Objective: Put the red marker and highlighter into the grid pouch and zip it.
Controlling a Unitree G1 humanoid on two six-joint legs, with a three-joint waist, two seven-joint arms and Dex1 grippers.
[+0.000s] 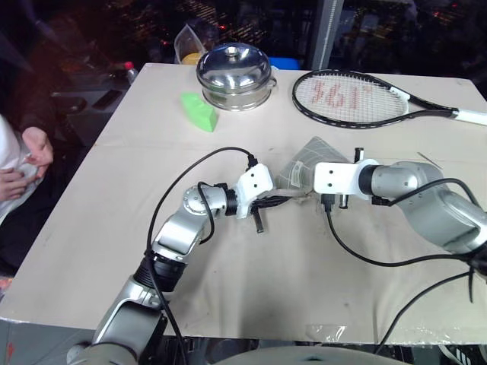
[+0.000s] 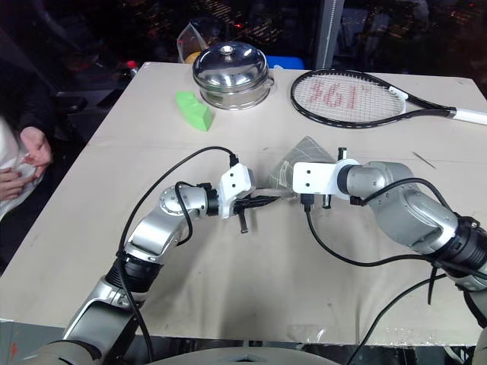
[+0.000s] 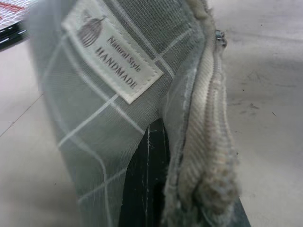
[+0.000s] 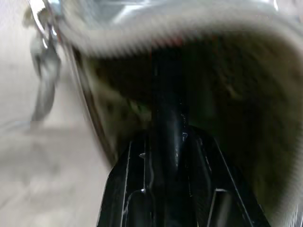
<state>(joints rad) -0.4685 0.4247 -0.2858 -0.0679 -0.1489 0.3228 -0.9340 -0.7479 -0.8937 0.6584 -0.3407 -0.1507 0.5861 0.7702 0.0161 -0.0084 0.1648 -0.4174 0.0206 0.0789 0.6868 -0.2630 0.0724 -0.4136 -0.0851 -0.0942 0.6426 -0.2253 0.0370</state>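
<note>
At the centre of the bench (image 1: pixel 251 289), the grid pouch (image 1: pixel 298 173) is being held up off the surface between the two arms. The left gripper (image 1: pixel 268 202) is clamped shut on the pouch's near edge beside the zipper; in the left wrist view, the grey fabric with its white "HANDMADE" label (image 3: pixel 112 62) is being pinched between the black fingers (image 3: pixel 147 184). At about 3 o'clock from it, the right gripper (image 2: pixel 304 179) is being pointed into the pouch's open mouth. In the right wrist view, a slim black barrel, apparently the red marker (image 4: pixel 169 118), is being gripped between narrowly parted jaws, its tip inside the pouch. Further away, at 11 o'clock, a green wedge block (image 1: pixel 199 112) is lying beside a steel lidded pot (image 1: pixel 233 68). At 1 o'clock a tennis racket (image 1: pixel 358 97) is resting.
</note>
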